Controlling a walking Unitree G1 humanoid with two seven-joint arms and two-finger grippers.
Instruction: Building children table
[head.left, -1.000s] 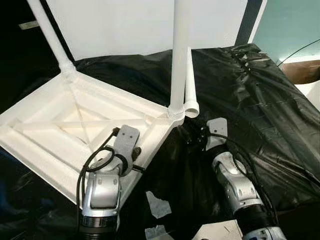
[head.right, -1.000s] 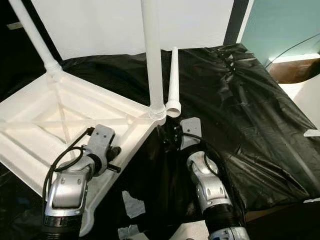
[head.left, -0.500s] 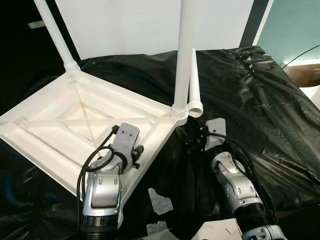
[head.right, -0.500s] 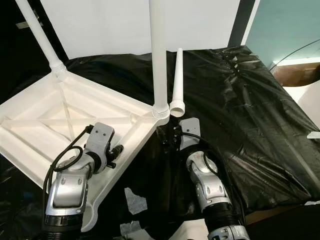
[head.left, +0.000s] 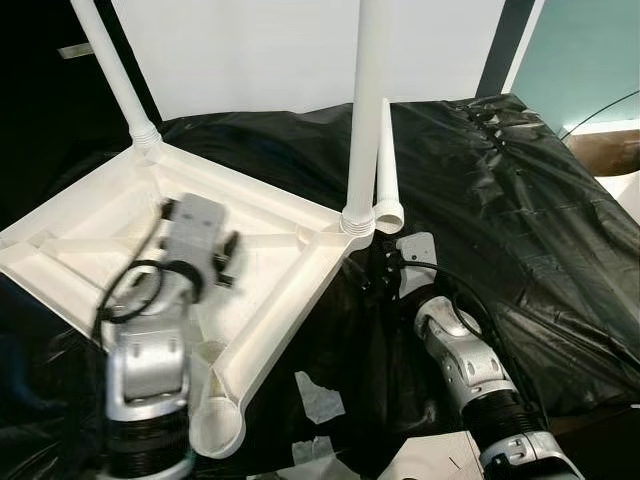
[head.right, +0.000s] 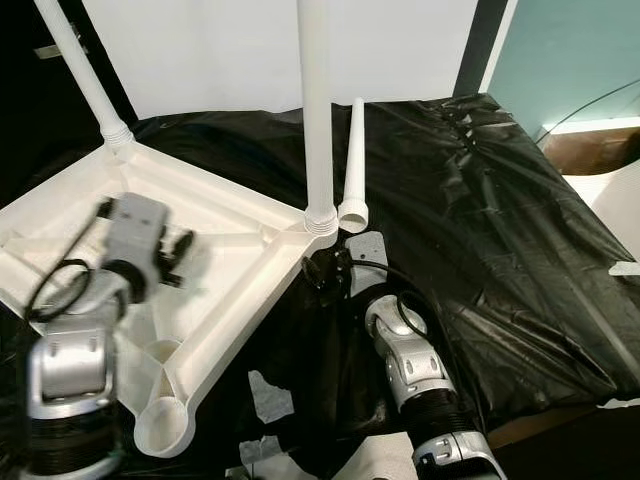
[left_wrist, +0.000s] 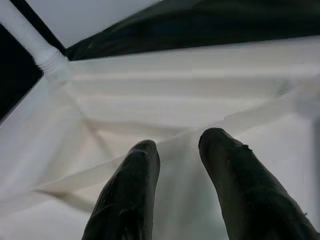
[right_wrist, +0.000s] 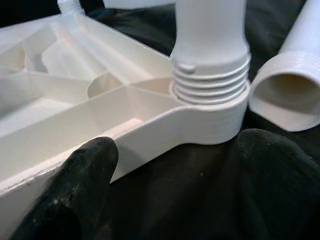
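**White plastic table top lies upside down on black sheeting, two legs fitted**

White plastic forms the table top (head.left: 255, 215), which lies underside up on crumpled black sheeting (head.left: 520, 200), its ribbed inner face showing. The top sits to the robot's left of centre, one corner pointing toward the robot.

Two white legs stand upright in corner sockets. The far leg (head.left: 112, 75) rises from the far corner at the upper left. The near leg (head.left: 362, 110) rises from the right-hand corner, near the middle of the scene; the right wrist view shows its threaded base (right_wrist: 210, 80) seated in the socket. A loose leg (head.left: 385, 160) lies on the sheeting just beside that corner, its open threaded end (right_wrist: 287, 97) facing the robot. The corner nearest the robot has an empty round socket (head.left: 217, 428).

The left gripper (left_wrist: 177, 150) hovers over the ribbed underside of the top, its two black fingers (left_wrist: 132, 185) apart with nothing between them. The left arm (head.left: 150, 350) is blurred in the head views.

The right gripper (right_wrist: 175, 160) is low over the sheeting, just in front of the corner with the near leg. Its fingers (right_wrist: 75, 185) are spread wide, touching neither leg. The right arm (head.left: 465, 365) reaches in from the lower right.

Torn pale scraps (head.left: 318, 395) lie on the sheeting near the robot.
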